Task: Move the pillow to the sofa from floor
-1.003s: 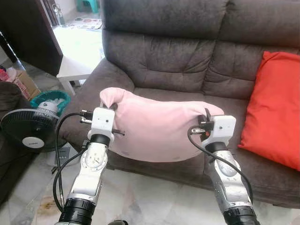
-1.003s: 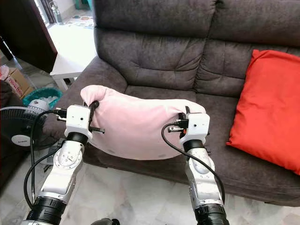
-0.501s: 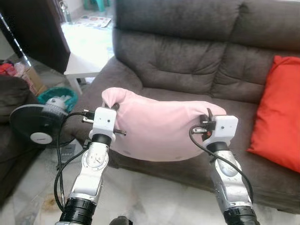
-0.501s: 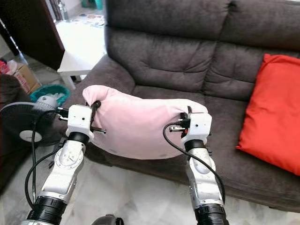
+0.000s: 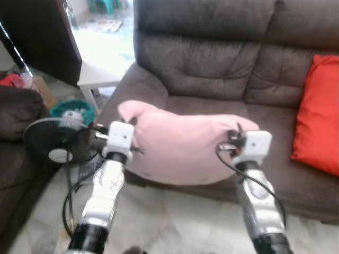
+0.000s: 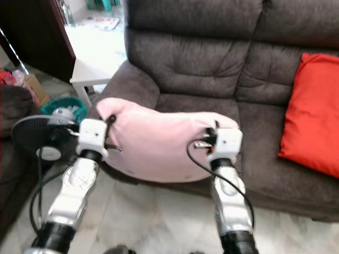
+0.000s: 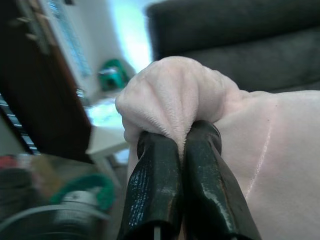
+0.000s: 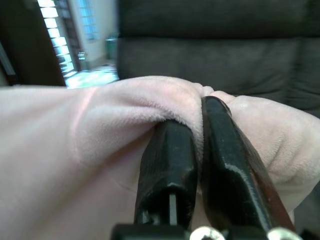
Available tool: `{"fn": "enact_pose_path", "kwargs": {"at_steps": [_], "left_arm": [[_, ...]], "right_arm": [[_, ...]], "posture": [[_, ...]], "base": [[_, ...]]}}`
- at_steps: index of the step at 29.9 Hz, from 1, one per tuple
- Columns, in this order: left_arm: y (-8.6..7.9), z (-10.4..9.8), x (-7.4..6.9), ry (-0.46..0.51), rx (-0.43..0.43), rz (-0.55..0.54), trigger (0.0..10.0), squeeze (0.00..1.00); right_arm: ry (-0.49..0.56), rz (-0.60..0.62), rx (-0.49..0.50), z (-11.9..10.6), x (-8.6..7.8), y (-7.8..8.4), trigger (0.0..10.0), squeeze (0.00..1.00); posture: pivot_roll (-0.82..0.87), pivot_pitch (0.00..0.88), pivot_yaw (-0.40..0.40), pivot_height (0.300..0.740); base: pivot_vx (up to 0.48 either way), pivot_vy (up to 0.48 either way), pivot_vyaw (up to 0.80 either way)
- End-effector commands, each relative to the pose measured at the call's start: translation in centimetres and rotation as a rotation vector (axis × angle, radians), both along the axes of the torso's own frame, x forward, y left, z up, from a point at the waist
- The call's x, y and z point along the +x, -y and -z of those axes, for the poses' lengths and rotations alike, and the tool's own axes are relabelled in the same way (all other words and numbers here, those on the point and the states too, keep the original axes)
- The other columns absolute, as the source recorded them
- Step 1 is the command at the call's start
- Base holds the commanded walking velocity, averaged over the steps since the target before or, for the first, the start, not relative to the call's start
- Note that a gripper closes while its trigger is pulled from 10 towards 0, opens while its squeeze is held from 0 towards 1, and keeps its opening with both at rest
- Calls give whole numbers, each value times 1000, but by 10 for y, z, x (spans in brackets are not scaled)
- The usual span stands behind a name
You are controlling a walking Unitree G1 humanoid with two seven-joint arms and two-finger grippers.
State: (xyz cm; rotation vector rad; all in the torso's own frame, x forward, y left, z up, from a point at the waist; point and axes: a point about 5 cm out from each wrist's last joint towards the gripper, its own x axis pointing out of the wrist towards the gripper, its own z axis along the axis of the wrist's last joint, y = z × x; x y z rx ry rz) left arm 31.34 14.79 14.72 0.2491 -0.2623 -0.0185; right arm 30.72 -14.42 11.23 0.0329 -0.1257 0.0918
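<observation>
A soft pink pillow [image 5: 185, 148] hangs in the air between my two arms, just in front of the dark brown sofa [image 5: 212, 69] and level with its seat. My left gripper [image 7: 181, 137] is shut on a bunched corner of the pillow [image 7: 170, 100] at its left end. At the other end my right gripper [image 8: 199, 125] is shut on a pinched fold of the pillow [image 8: 115, 130]. The pillow sags in the middle below both grips.
A red cushion [image 5: 320, 116] leans on the sofa's right seat. To the left stand a black floor fan [image 5: 53, 145], a teal basket [image 5: 74, 108], a white low table [image 5: 100, 79] and a second dark sofa arm [image 5: 18, 106]. Pale tiled floor [image 5: 169, 222] lies below.
The whole picture has shifted and blurred, so the camera has moved: the sofa now sits a little further right and closer. Both grippers still hold the pillow as before.
</observation>
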Motion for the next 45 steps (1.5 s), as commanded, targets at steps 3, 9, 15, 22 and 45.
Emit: {"fn": "enact_pose_path", "kwargs": {"at_steps": [3, 9, 15, 22, 45], "left_arm": [[11, -13, 0, 61, -14, 51, 10000, 0], [28, -20, -6, 94, -15, 191, 10000, 0], [25, -19, -5, 85, -16, 178, 10000, 0], [23, -22, -4, 89, -21, 162, 10000, 0], [22, -40, 0, 150, -32, 143, 10000, 0]], "right_arm": [[66, 26, 2, -13, 2, 8, 10000, 0], [68, 25, 4, -14, 3, 7, 10000, 0], [88, 24, 13, -17, 2, 5, 10000, 0], [94, 23, 13, -18, 2, 5, 10000, 0], [137, 0, 1, -29, 4, -1, 10000, 0]], "posture": [[98, 86, -1, 740], [103, 87, 0, 740], [102, 85, 2, 740], [101, 85, 2, 740], [103, 81, 3, 740]], "base": [[0, 0, 0], [0, 0, 0], [0, 0, 0], [0, 0, 0], [142, 0, 0]]}}
